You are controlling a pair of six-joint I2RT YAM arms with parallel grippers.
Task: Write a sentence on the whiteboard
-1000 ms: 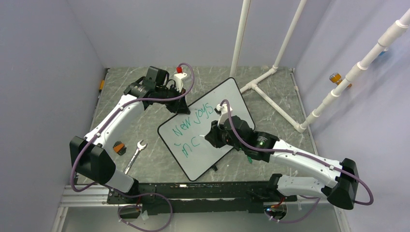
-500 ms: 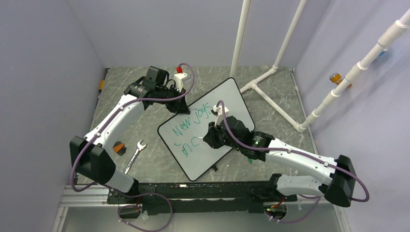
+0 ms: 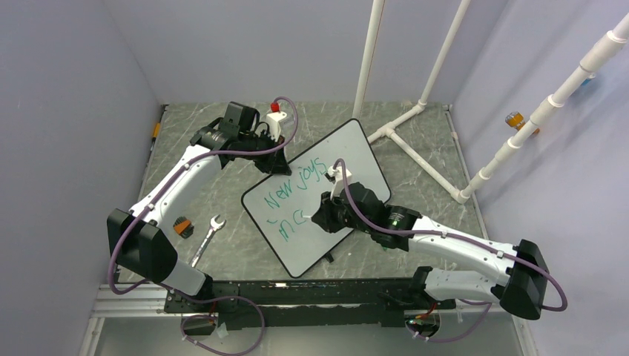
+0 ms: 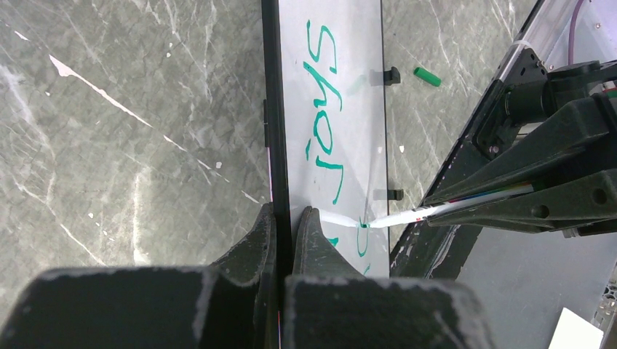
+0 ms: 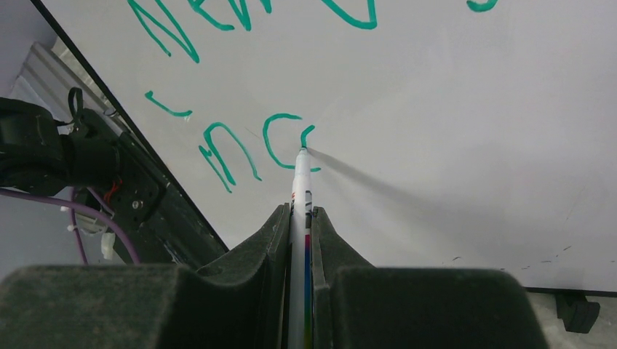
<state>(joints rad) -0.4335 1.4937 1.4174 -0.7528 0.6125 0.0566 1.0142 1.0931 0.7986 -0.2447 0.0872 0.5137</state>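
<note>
The whiteboard (image 3: 348, 159) lies tilted on the table, also in the left wrist view (image 4: 349, 109) and right wrist view (image 5: 451, 109). The sentence (image 3: 293, 194) is green lettering: "New joys" above, "inc" and a started stroke below (image 5: 247, 145). My left gripper (image 3: 276, 165) is shut on the whiteboard's black rim (image 4: 271, 145), one finger on each side. My right gripper (image 3: 320, 215) is shut on a white marker (image 5: 300, 182); its green tip touches the board right after the "c". The marker also shows in the left wrist view (image 4: 429, 213).
A wrench (image 3: 208, 237) and a small orange object (image 3: 182, 226) lie left of the board. A green marker cap (image 4: 428, 76) lies on the table beside the board's clips. A white pipe frame (image 3: 415, 111) stands at the back right.
My right gripper has shifted slightly down along the second line with the marker. A new green stroke has appeared after the "c". The left gripper has not moved.
</note>
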